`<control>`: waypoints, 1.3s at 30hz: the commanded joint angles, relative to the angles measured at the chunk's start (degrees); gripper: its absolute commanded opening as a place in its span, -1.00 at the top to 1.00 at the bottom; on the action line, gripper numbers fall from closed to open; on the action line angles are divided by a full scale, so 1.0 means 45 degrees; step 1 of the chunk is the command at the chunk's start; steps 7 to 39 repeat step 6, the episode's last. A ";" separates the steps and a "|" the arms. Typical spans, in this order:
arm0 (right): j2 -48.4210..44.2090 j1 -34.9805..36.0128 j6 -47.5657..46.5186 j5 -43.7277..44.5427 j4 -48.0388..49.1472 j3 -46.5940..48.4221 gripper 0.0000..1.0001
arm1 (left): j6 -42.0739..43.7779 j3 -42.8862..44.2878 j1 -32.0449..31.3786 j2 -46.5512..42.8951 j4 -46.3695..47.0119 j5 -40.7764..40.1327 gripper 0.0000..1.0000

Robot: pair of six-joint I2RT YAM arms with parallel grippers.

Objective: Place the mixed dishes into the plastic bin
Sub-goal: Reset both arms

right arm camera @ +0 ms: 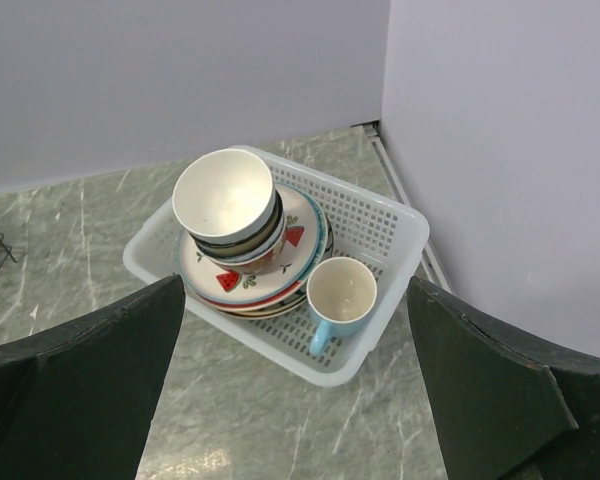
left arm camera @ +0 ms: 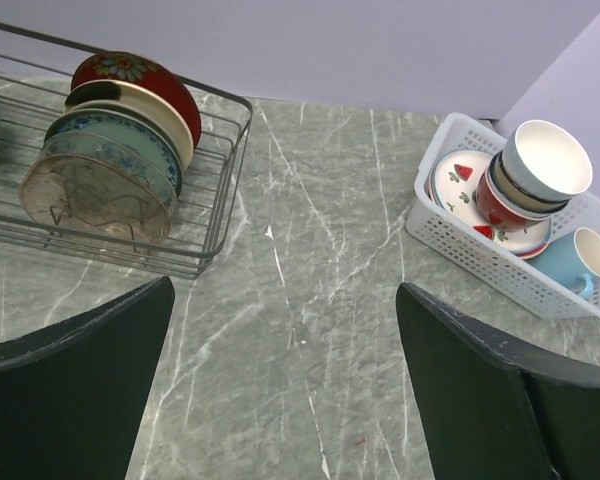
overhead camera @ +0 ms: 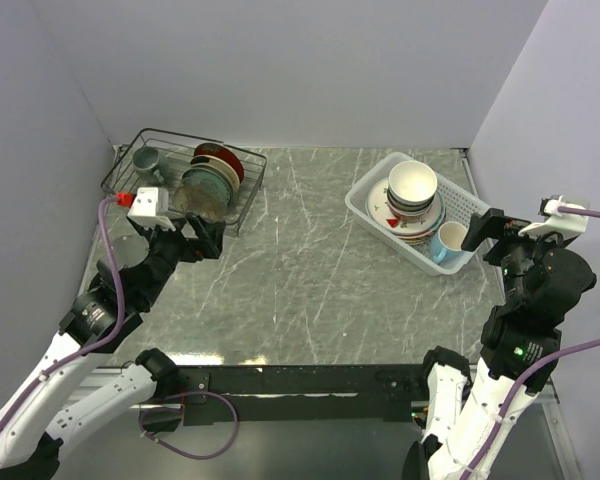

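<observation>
Left gripper [left arm camera: 285, 290] and right gripper [right arm camera: 296, 284] gape fully wide, both empty, by the left and right edges of the grey marble table [overhead camera: 310, 270]. White perforated plastic bin [overhead camera: 368, 190] sits at the far right corner and holds stacked patterned plates [overhead camera: 405, 222], cream-and-dark bowls [overhead camera: 412, 185] atop, light blue mug [overhead camera: 448, 240] beside.

Robot lab: plain-walled test table [overhead camera: 310, 270]
</observation>
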 commanded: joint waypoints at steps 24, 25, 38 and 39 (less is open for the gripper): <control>0.0124 -0.0069 0.0044 -0.0169 0.0746 -0.0139 -1.00 | -0.0127 -0.0041 0.0061 -0.0266 0.0609 0.0134 -0.99; 0.0124 -0.0069 0.0044 -0.0169 0.0746 -0.0139 -1.00 | -0.0127 -0.0041 0.0061 -0.0266 0.0609 0.0134 -0.99; 0.0124 -0.0069 0.0044 -0.0169 0.0746 -0.0139 -1.00 | -0.0127 -0.0041 0.0061 -0.0266 0.0609 0.0134 -0.99; 0.0124 -0.0069 0.0044 -0.0169 0.0746 -0.0139 -1.00 | -0.0127 -0.0041 0.0061 -0.0266 0.0609 0.0134 -0.99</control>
